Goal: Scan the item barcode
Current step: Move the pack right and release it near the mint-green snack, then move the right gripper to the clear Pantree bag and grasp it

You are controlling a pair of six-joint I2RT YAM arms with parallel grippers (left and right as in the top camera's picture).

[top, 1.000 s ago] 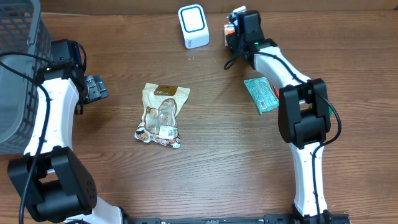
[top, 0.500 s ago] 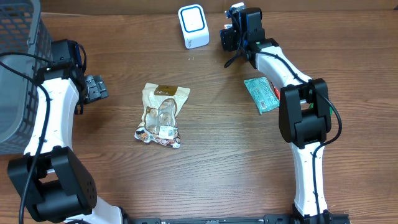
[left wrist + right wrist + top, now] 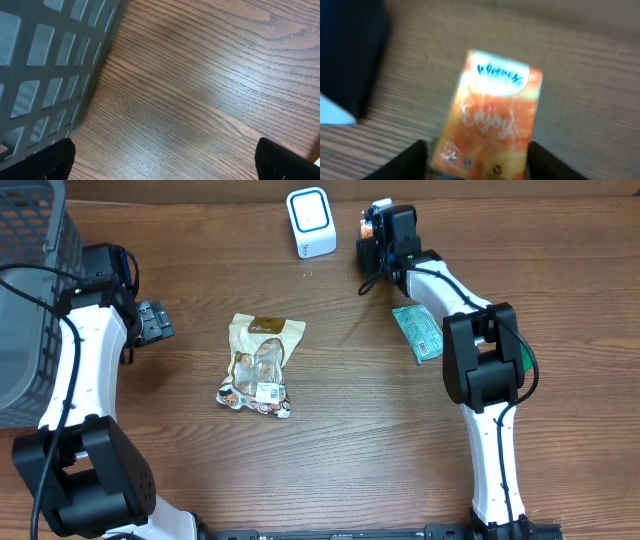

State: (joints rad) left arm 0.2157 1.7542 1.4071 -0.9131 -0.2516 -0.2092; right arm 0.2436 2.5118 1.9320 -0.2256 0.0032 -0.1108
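Orange foil fills the space between my right hand's [image 3: 372, 235] fingers [image 3: 410, 162]: I am gripping the small orange packet [image 3: 492, 120], one finger against each long side, and it hangs just above the wooden surface [image 3: 350, 430] at the far edge, right beside the white scanner [image 3: 311, 220] but not touching it. Half a second ago this hand sat slightly nearer the scanner and the packet was hidden beneath it from above; now the hand has swung back a little and an orange sliver shows again at its tip, much as it did a second ago. Nothing else has shifted: my left hand [image 3: 155, 320] stays spread wide and empty next to the grey basket [image 3: 50, 65], the tan snack bag [image 3: 262, 365] lies mid-surface, and the green packet [image 3: 420, 330] lies under my right forearm. On the orange packet I read "Enjoy" in white script; the blue lettering on its white patch is too blurred to read.
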